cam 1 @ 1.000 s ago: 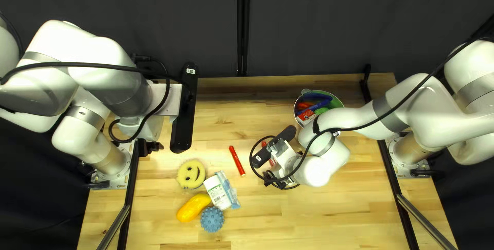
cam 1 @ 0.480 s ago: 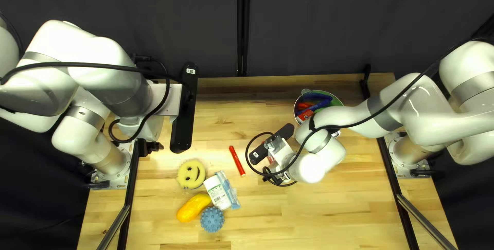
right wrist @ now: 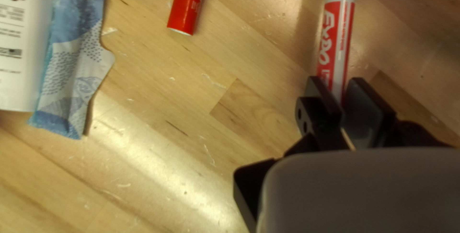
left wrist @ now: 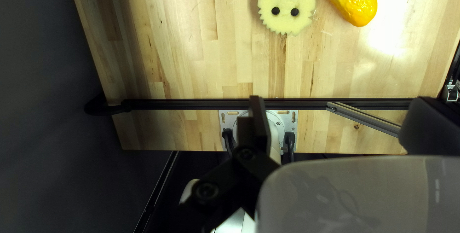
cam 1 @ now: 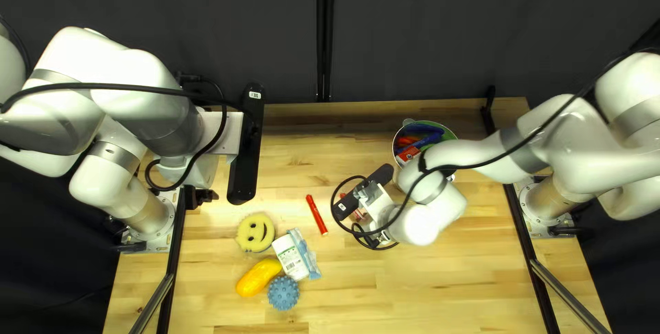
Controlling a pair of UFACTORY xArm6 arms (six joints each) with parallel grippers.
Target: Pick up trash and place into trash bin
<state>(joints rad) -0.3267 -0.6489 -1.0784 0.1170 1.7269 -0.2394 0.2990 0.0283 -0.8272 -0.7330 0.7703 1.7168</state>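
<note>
A sponge (cam 1: 255,231) lies behind a fruit (cam 1: 258,277); rightward, a container (cam 1: 291,258) touches a wrapper (cam 1: 306,257), a ball (cam 1: 283,293) before, a marker (cam 1: 317,215) behind; farther right, a bin (cam 1: 394,146).

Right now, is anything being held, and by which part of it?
A red-and-white marker, by the part of its barrel away from its red end, in the right hand. The left hand holds nothing.

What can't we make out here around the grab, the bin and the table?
- Near end of the red-and-white marker: right wrist view, hidden by the right gripper.
- Near side of the round, green-lined bin: top left view, partly behind the white right arm.
- Near edge of the wooden table: top left view, cut off by the picture's edge.
</note>
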